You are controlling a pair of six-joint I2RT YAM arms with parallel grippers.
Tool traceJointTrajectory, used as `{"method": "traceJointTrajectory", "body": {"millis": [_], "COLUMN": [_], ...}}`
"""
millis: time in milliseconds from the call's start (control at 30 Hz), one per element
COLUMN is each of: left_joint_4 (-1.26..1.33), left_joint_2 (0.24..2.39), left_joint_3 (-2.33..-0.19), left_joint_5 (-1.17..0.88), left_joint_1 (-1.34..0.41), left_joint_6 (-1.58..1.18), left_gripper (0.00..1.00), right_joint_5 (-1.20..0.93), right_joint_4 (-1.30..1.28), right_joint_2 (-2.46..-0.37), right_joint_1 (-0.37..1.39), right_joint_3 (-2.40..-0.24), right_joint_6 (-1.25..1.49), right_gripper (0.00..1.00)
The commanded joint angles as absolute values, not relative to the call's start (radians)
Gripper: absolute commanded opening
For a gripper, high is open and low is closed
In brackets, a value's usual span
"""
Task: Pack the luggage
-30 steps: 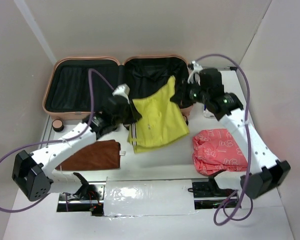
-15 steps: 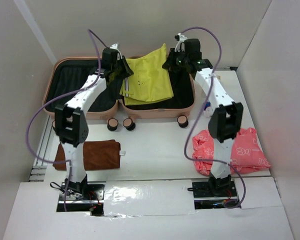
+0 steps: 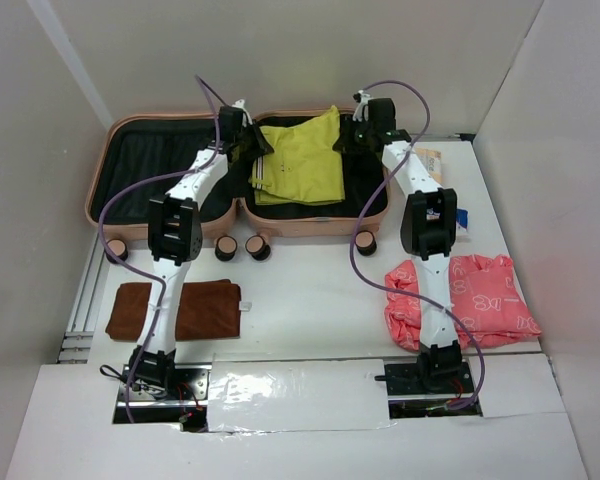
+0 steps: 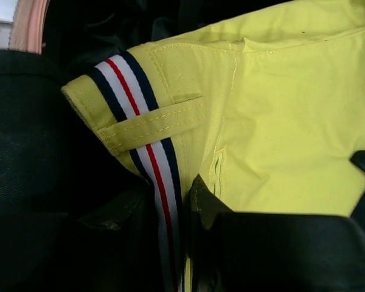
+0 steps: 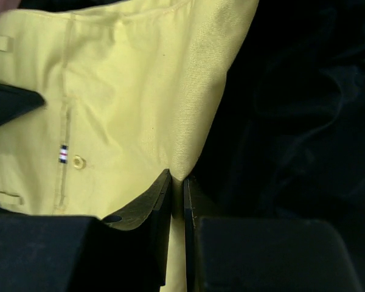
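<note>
The luggage lies open flat along the far edge of the desk, its left half reaching toward the far left corner, with black lining showing in both halves. The yellow garment is spread over the lining of the right half, so the step in hand looks like laying this first piece into the case. The pink patterned cloth waits near the right edge of the desk, and the brown towel near the left edge, both outside the case, so by this judgement most of the packing is yet to do. Your left gripper has its jaws pinched on the garment's striped waistband at the left side, and your right gripper has its jaws narrowed to a slit on a fold of the yellow fabric at the right side. The next move probably calls for lowering both holds until the cloth rests flat inside the walls, then parting the jaws and lifting straight up so nothing drags back out over the rim.
</note>
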State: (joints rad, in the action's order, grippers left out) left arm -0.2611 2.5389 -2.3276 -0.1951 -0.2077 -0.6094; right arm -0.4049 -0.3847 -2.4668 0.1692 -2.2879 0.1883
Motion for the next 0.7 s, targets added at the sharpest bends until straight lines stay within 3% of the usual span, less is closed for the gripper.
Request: {"method": "traceJointTrajectory", "body": {"millis": [0,67,133,300,400,433,467,567,667], "left_joint_4": [-0.133,-0.133,-0.120,-0.144,-0.144,-0.144,-0.144,-0.153,-0.153], "left_joint_2": [2.556,2.545,2.536,2.523,2.488,2.488,2.488,2.462,2.392], "left_joint_3": [-2.407,-2.358,-2.329,-2.381,-2.402,-2.422,-2.439,-2.462,-2.453], "left_joint_5": [-0.198,-0.187,-0.204,-0.204,-0.195,-0.195,-0.207,-0.207,-0.207], "left_joint_1": [-0.198,-0.198,-0.198,-0.179,-0.170,-0.170,-0.170,-0.161,-0.141], "left_joint_6": [-0.618,-0.627,-0.638,-0.638,-0.638,-0.638,-0.638,-0.638,-0.638], "left_gripper": [0.09,0.32,0.41,0.76,0.92,1.00,1.00,1.00,1.00], "right_joint_5": [-0.400,-0.400,-0.400,-0.382,-0.370,-0.359,-0.350,-0.350,-0.341], "right_joint_4": [-0.307,-0.307,-0.331,-0.386,-0.399,-0.399,-0.399,-0.440,-0.485], "right_joint_2": [-2.480,-2.508,-2.537,-2.569,-2.537,-2.527,-2.526,-2.514,-2.505], "right_joint_1": [0.164,0.164,0.164,0.164,0.164,0.164,0.164,0.164,0.164], "right_joint_3": [-2.342,-2.364,-2.378,-2.401,-2.334,-2.313,-2.303,-2.327,-2.405], "right_joint_6": [0.167,0.179,0.179,0.170,0.170,0.170,0.170,0.158,0.158], "right_gripper": [0.00,0.00,0.00,0.00,0.00,0.06,0.26,0.30,0.59]}}
